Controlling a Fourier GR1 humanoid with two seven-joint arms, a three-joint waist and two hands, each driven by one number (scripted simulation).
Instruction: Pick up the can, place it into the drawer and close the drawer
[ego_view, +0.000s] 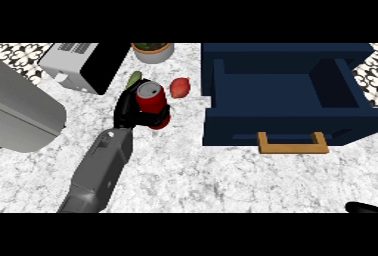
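Note:
A red can (152, 101) with a silver top stands left of centre on the marble counter. My left hand (127, 112) is curled round it from the left and below, and its black fingers wrap round the can's middle. The navy drawer (284, 127) lies pulled open at the right, its inside bare, with a wooden handle (293, 145) on its front. It is about a hand's width to the right of the can. Only a black tip of my right hand (362, 207) shows at the lower right corner.
A red vegetable (181, 87) lies just right of the can and a green one (134, 79) just behind it. A potted plant (153, 51) and a grey toaster (81, 64) stand at the back left. A large grey object (22, 117) fills the left edge.

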